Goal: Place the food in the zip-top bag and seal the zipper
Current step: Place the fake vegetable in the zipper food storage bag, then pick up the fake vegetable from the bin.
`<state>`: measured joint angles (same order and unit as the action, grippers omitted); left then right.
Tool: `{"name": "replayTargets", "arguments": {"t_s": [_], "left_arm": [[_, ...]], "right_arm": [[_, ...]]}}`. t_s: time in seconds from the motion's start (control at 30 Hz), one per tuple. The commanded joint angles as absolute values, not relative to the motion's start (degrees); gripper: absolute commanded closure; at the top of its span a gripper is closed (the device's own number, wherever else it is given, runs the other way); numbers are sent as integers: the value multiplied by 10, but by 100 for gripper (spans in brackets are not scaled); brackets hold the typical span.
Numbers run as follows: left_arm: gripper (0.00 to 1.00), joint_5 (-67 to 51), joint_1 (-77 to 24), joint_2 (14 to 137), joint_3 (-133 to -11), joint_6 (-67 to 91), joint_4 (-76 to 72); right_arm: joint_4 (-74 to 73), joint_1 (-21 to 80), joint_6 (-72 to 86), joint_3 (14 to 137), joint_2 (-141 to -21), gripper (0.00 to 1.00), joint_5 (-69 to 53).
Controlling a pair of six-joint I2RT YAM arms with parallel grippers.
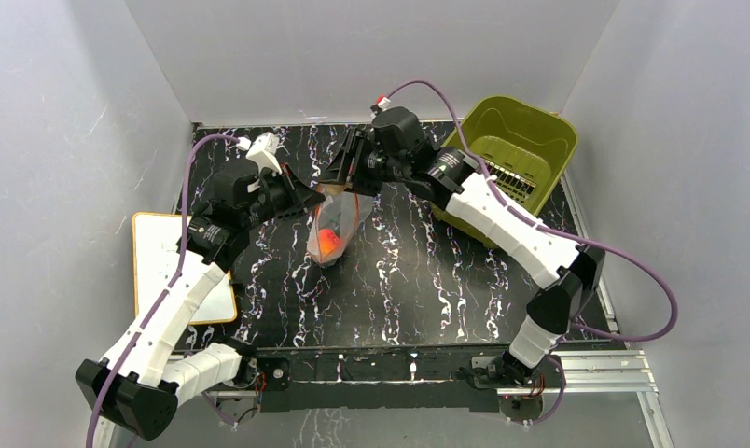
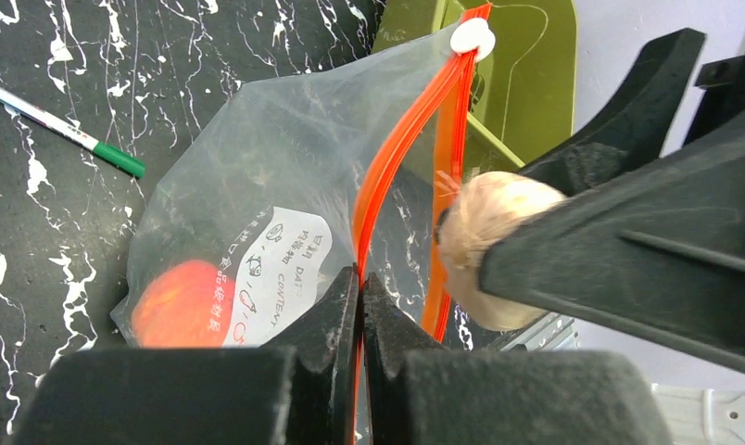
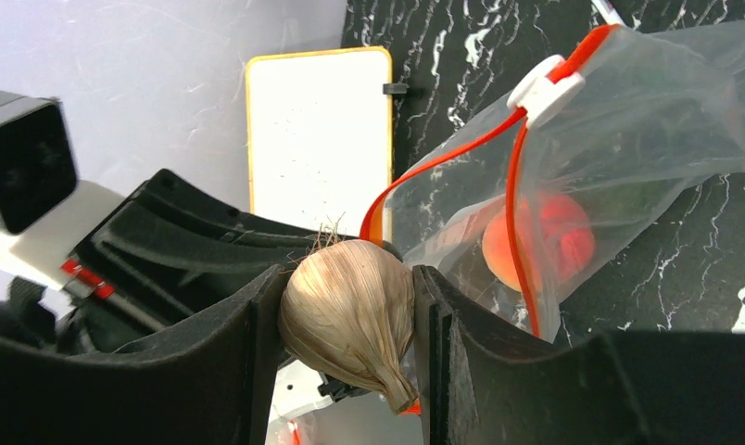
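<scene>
The clear zip-top bag [image 1: 336, 224] hangs mid-table with its mouth open and an orange-pink peach [image 1: 329, 241] inside. My left gripper [image 2: 360, 278] is shut on the red-orange zipper strip [image 2: 401, 148] and holds one side of the mouth up. A white slider [image 2: 472, 37] sits at the strip's far end. My right gripper [image 3: 348, 306] is shut on a beige garlic bulb [image 3: 350, 315] and holds it at the bag's mouth, next to the left gripper. The peach [image 3: 536, 236] and a dark green piece show through the bag in the right wrist view.
An olive-green basket [image 1: 520, 149] stands at the back right. A white board with a yellow rim [image 1: 171, 266] lies at the table's left edge. A white pen with a green cap [image 2: 68, 130] lies behind the bag.
</scene>
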<state>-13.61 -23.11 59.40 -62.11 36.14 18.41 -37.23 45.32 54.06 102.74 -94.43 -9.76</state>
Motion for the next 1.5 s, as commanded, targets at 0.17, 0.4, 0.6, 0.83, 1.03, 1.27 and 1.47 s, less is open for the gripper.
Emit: {"name": "replayTargets", "arguments": {"t_s": [0.17, 0.4, 0.6, 0.83, 1.03, 1.27, 1.47], "left_arm": [[100, -146, -232, 571, -610, 377, 161], [100, -146, -232, 572, -606, 377, 160], [100, -145, -232, 572, -605, 373, 162], [100, -147, -232, 575, -607, 362, 168], [100, -152, -232, 581, -614, 349, 174], [100, -157, -232, 584, -619, 342, 180], [100, -158, -232, 590, -630, 338, 183]], "right_arm": [[-430, 462, 521, 1067, -963, 51, -42], [-435, 462, 514, 1077, -966, 38, -39], [-437, 462, 498, 1098, -964, 38, -36], [-446, 461, 423, 1140, -962, 39, -30], [-474, 438, 367, 1143, -940, 40, 16], [-479, 342, 303, 1110, -895, 42, 51], [-478, 250, 239, 1064, -880, 41, 80]]}}
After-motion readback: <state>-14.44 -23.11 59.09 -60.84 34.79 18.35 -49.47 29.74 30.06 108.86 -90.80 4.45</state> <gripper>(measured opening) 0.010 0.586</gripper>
